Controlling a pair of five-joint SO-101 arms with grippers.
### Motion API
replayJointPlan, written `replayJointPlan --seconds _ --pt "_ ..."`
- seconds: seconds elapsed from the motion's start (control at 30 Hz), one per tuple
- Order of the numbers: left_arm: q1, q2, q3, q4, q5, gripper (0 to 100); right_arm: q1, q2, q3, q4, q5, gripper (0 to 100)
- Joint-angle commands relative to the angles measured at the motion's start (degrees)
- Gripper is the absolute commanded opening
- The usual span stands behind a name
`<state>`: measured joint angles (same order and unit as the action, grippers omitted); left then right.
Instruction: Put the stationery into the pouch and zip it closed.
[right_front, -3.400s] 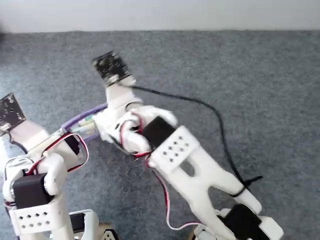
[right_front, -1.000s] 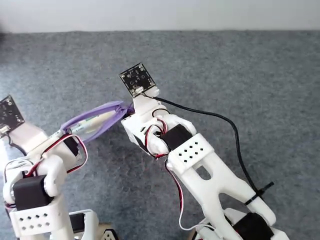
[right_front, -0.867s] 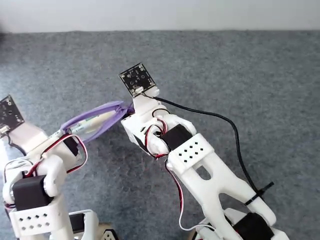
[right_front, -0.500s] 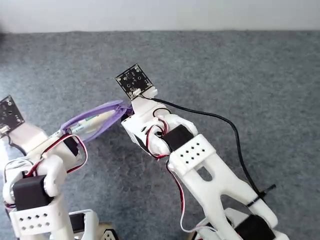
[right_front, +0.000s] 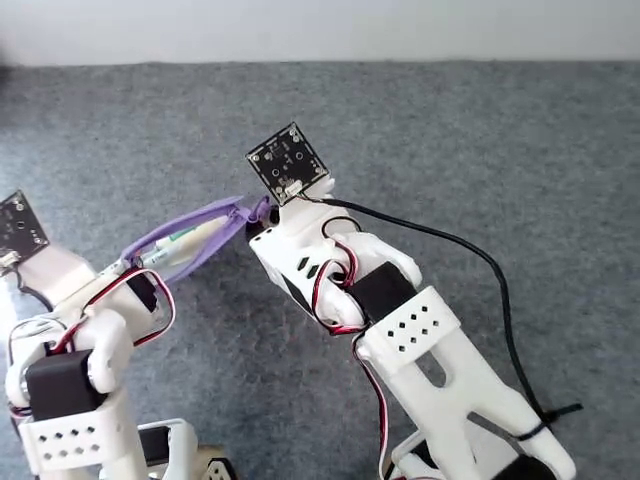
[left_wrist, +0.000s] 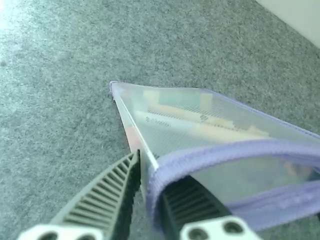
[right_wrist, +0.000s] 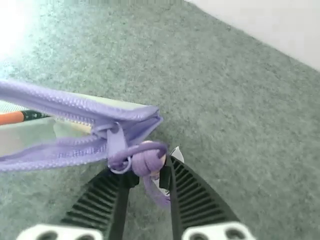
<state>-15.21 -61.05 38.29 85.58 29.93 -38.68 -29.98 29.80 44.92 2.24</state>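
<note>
My left gripper (left_wrist: 148, 176) is clamped tight on one end edge of the purple pouch (right_front: 188, 238), which sits left of centre in the high view. My right gripper (right_wrist: 147, 171) is nearly closed, pinching the knotted zipper pull (right_wrist: 146, 156) at the other end. Stationery (left_wrist: 200, 125) lies inside, and the zip gapes behind the slider.

White printed arms (right_front: 450, 380) carry black servos (right_front: 385, 292), red-and-white wires (right_front: 322, 290), square black camera boards (right_front: 290, 163), ribbed dark claw fingers (right_wrist: 100, 202); a black cable (right_front: 470, 249) trails toward four o'clock.
</note>
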Motion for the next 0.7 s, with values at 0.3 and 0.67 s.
replayJointPlan --seconds 0.3,0.67 --pt "-0.26 0.35 -0.31 -1.49 0.44 1 0.48 -2.86 2.11 0.75 0.53 0.9" --pt "0.09 0.35 -8.22 2.90 0.44 9 0.22 -5.76 1.05 0.84 0.70 0.8"
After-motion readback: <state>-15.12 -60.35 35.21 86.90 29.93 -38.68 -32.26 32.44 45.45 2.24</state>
